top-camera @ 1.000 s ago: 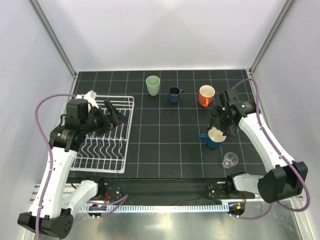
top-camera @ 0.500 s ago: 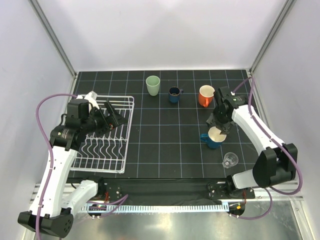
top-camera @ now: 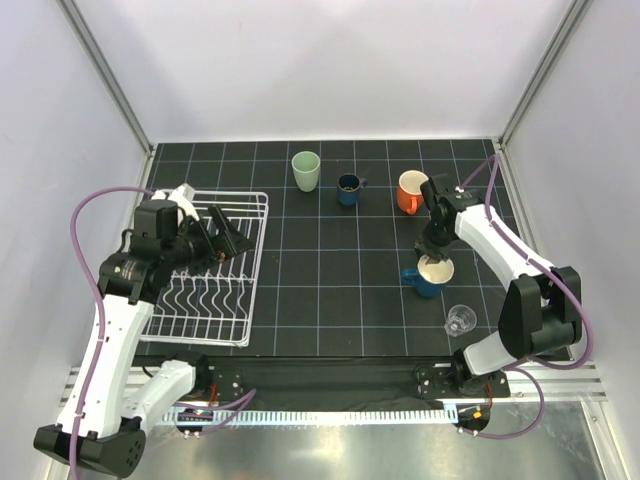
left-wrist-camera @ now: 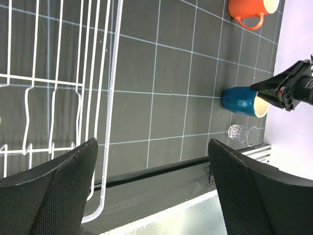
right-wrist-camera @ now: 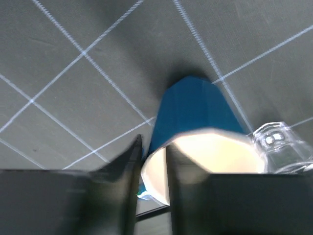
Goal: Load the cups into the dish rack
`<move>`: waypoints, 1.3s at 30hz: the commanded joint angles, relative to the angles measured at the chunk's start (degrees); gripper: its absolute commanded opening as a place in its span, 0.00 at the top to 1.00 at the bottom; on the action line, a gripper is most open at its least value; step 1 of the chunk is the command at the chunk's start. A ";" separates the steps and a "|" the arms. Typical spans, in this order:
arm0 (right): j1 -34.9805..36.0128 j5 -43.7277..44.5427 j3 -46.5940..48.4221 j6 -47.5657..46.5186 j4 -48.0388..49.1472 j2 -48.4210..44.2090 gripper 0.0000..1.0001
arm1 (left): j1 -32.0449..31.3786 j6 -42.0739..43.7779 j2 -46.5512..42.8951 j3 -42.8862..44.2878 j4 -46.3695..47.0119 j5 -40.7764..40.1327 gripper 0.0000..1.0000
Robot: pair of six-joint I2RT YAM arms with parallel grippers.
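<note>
The larger blue mug [top-camera: 428, 279] stands at the right of the mat, with my right gripper [top-camera: 437, 256] on its far rim. In the right wrist view the right gripper [right-wrist-camera: 154, 147] is shut on the mug [right-wrist-camera: 195, 110]: one finger is inside its pale interior and one outside the wall. The orange mug [top-camera: 410, 190], small dark blue mug [top-camera: 349, 187] and pale green tumbler [top-camera: 306, 170] stand along the back. A clear glass [top-camera: 460, 320] is near the front right. My left gripper [top-camera: 232, 232] hangs open and empty over the white dish rack [top-camera: 257, 255].
In the left wrist view, the left gripper [left-wrist-camera: 152, 143] looks past the rack's rail [left-wrist-camera: 113, 73] toward the blue mug [left-wrist-camera: 239, 101], the glass [left-wrist-camera: 240, 133] and the orange mug [left-wrist-camera: 249, 9]. The glass [right-wrist-camera: 276, 144] stands right beside the gripped mug. White walls enclose the mat.
The right gripper has narrowed from wide open to pinching the blue mug's rim, and the right arm has lowered towards it. The left arm has stayed put.
</note>
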 commanded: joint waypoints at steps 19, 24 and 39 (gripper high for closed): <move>0.24 -33.61 -2.21 -15.53 21.00 -19.45 0.96 | -1.34 -10.12 5.47 0.56 10.68 17.60 0.22; 0.32 -46.05 -0.72 -8.51 35.15 -24.90 0.96 | -6.87 -22.70 7.31 -1.47 26.06 20.97 0.16; 1.20 -51.42 -0.36 21.56 81.92 -24.48 0.96 | -20.59 -35.62 16.62 0.47 57.71 21.32 0.13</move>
